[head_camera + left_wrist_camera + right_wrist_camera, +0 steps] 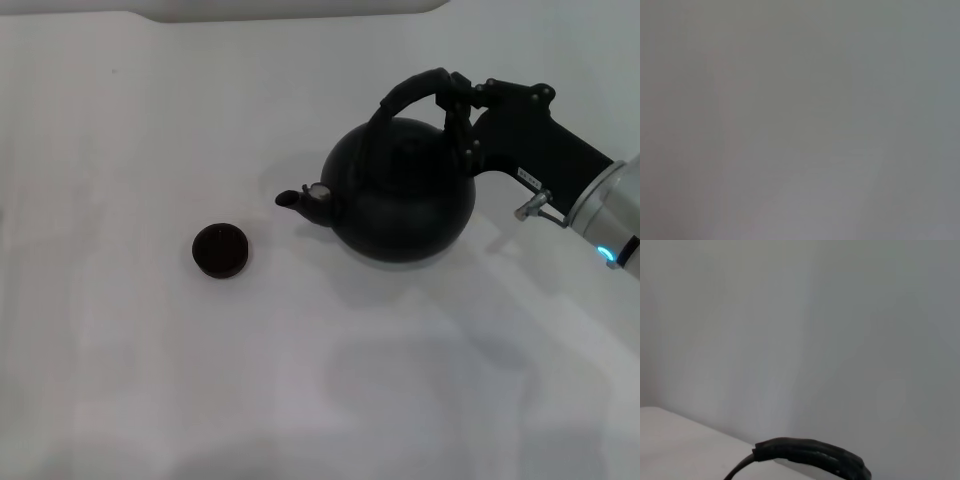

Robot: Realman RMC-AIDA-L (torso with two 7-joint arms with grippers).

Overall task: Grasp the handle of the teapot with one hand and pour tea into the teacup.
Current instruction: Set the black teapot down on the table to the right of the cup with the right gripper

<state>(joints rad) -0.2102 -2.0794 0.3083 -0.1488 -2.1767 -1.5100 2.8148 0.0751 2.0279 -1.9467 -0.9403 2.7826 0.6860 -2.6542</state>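
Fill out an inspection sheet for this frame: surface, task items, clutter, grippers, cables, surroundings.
Surface: white table, plain, with soft shadows.
Teapot: the teapot hangs upright from the right gripper, right of centre, its spout aimed at the cup.
Handle: the handle arches over the lid; it also shows low in the right wrist view.
Teacup: the teacup stands upright to the left of the spout, apart from it; contents cannot be told.
Clutter: nothing seen.
Grippers: the right gripper has its fingers at the handle's right end, closed on it. Left gripper not in view.
Cables: nothing seen.
Surroundings: pale wall behind; left wrist view shows only a blank grey field.
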